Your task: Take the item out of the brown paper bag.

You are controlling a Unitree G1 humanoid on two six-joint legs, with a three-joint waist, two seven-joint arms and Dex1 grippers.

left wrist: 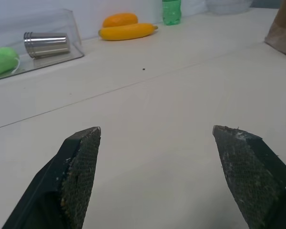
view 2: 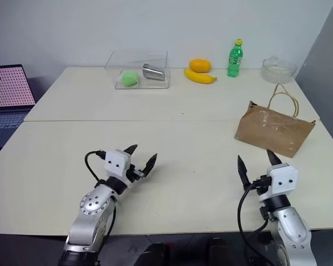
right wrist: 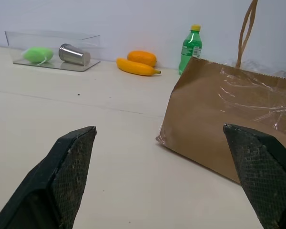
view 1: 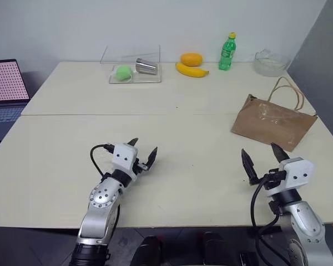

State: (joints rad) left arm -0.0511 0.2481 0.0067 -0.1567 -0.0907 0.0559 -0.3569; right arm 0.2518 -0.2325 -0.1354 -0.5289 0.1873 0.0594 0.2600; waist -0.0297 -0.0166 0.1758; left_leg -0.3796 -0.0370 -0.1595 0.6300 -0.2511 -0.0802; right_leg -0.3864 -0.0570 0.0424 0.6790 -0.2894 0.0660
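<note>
The brown paper bag [view 1: 272, 123] stands on the right side of the table, its thin loop handles [view 1: 288, 91] rising behind it and clear tape across its face [right wrist: 257, 102]. The item is hidden. My right gripper [view 1: 264, 158] hovers open just in front of the bag, nearer the table's front edge, with nothing between its fingers. My left gripper [view 1: 144, 152] is open and empty over the front left of the table, far from the bag. In the right wrist view the bag fills only the right part of the space ahead between the two black fingers [right wrist: 69, 167].
Along the far edge sit a clear tray [view 1: 134, 75] holding a green ball [view 1: 122, 72] and a steel cup [view 1: 146, 67], an orange [view 1: 191, 59], a banana [view 1: 191, 70], a green bottle [view 1: 227, 52] and a glass bowl [view 1: 270, 62]. A laptop [view 1: 5, 94] stands at the left.
</note>
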